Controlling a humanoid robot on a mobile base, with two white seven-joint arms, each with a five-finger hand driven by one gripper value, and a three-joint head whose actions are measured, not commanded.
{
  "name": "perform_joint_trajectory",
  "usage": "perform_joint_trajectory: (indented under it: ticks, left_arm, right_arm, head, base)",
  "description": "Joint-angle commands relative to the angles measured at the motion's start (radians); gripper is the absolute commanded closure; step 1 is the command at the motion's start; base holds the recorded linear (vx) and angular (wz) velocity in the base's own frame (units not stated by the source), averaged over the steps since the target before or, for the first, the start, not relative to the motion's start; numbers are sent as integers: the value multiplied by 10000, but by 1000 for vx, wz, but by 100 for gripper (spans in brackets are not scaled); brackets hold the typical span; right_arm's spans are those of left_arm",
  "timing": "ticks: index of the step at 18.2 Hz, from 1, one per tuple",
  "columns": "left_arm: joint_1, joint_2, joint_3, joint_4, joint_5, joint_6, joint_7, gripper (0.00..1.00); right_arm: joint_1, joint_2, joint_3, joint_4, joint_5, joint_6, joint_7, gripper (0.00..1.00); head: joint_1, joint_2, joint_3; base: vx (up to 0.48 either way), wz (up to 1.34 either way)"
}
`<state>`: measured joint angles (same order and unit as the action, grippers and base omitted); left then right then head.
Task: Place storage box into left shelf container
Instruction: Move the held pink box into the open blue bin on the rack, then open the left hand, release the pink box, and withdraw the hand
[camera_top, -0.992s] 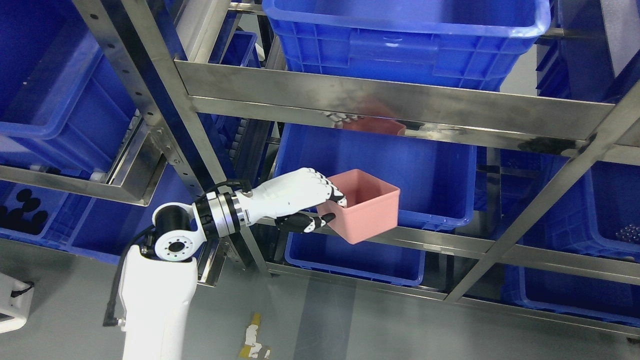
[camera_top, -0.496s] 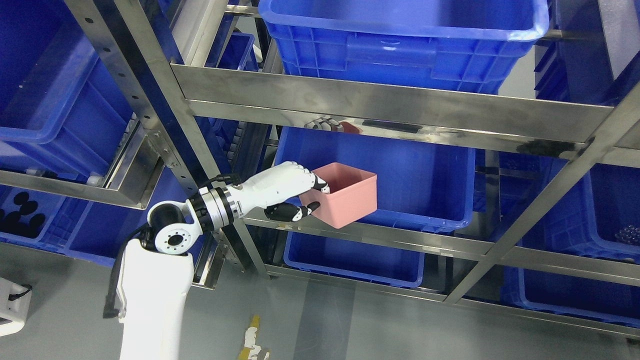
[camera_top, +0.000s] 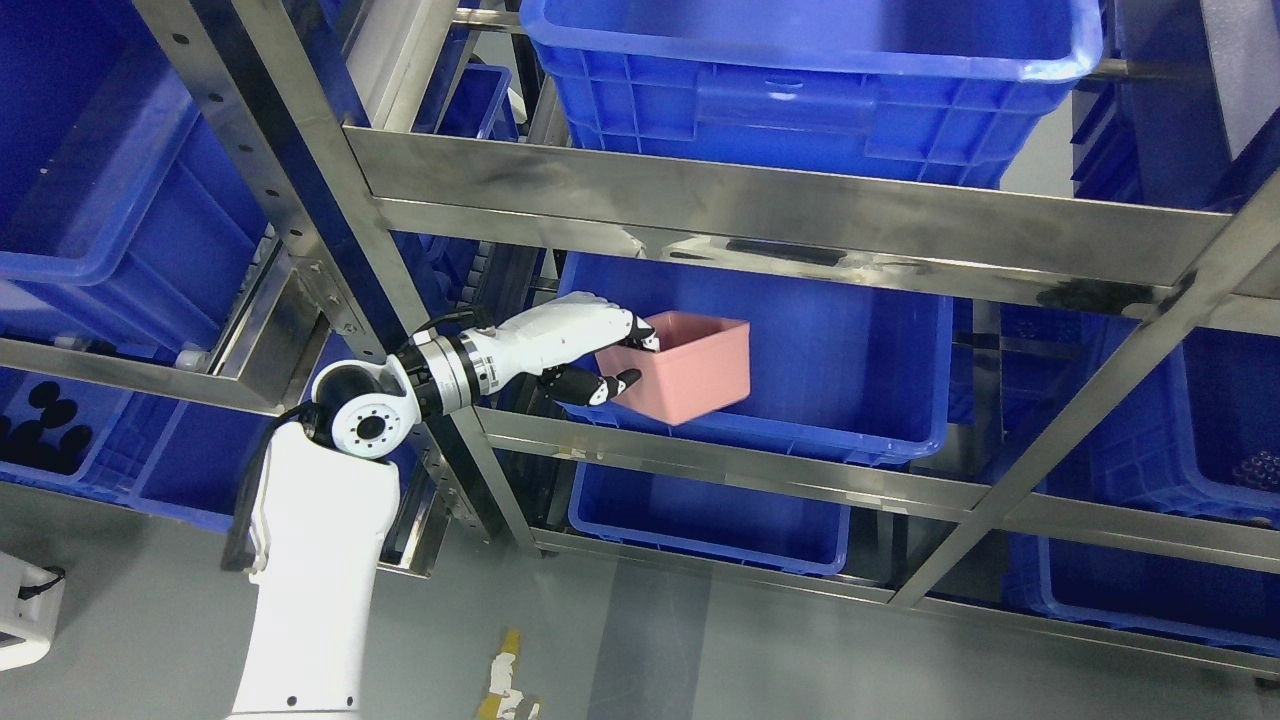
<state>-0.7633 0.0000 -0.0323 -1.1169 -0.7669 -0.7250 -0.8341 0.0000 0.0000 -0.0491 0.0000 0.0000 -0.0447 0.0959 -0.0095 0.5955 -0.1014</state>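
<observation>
Since a second ago my left hand (camera_top: 590, 345) has carried the pink box (camera_top: 690, 368) back, so it now hangs inside the mouth of the blue bin (camera_top: 860, 370) on the middle shelf rather than out over the rail (camera_top: 720, 462) in front. My fingers (camera_top: 625, 325) curl over the box's near rim and my thumb (camera_top: 605, 385) presses up under its near wall, pinching that edge. The box sits just beyond my fingertips, open side up, tilted a little, its bottom clear of the bin's front lip; I cannot tell whether it touches the bin's floor. Above my hand runs the steel crossbeam (camera_top: 780, 215) with another blue bin (camera_top: 810, 80) on it. Below my hand, under the rail, a lower bin (camera_top: 710, 520) rests near the grey floor (camera_top: 640, 650).
</observation>
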Motion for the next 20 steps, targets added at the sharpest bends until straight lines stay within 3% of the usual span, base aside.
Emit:
perform_joint_trajectory:
  ticks: [1,4,6,8,10,13,16,18,20]
  left_arm:
    - [-282,175,-765,1428,-93,423,959,55]
    - [-267,175,-842,1322,61,424,1971,14]
    - [-267,175,-858,1184,91,347,2723,7]
    - [-221,175,-1010,832,716,332,2987,5]
    - [99,175,-1820,815,2415,499,2957,5]
    - [1508,175,-2376,662,4168,516,2957,4]
    - [3057,175,-2133,-454,5776,531,3261,1]
    - [3749,175,-1886,-1299,6547,775,4819,0]
    - [4698,175,-1962,-2172,6688,1158,7317,0]
  right_arm:
    - [261,-175,0,-175,-31,2,1756,0]
    - [261,-175,0,-175,-31,2,1756,0]
    - [261,-175,0,-175,-31,2,1756,0]
    - [261,-175,0,-175,-31,2,1756,0]
    - [261,-175,0,-175,-31,2,1756,0]
    - [261,-175,0,-175,-31,2,1756,0]
    - [261,-175,0,-175,-31,2,1756,0]
    - [261,-175,0,-175,-31,2,1756,0]
    - [261,-175,0,-175,-31,2,1756,0]
  head:
    - [0,0,0]
    - [0,0,0]
    - [0,0,0]
    - [0,0,0]
    - [0,0,0]
    - [0,0,0]
    - [0,0,0]
    - [0,0,0]
    - [0,0,0]
  base:
    - [0,0]
    - [0,0]
    - [0,0]
    - [0,0]
    - [0,0]
    - [0,0]
    - [0,0]
    - [0,0]
    - [0,0]
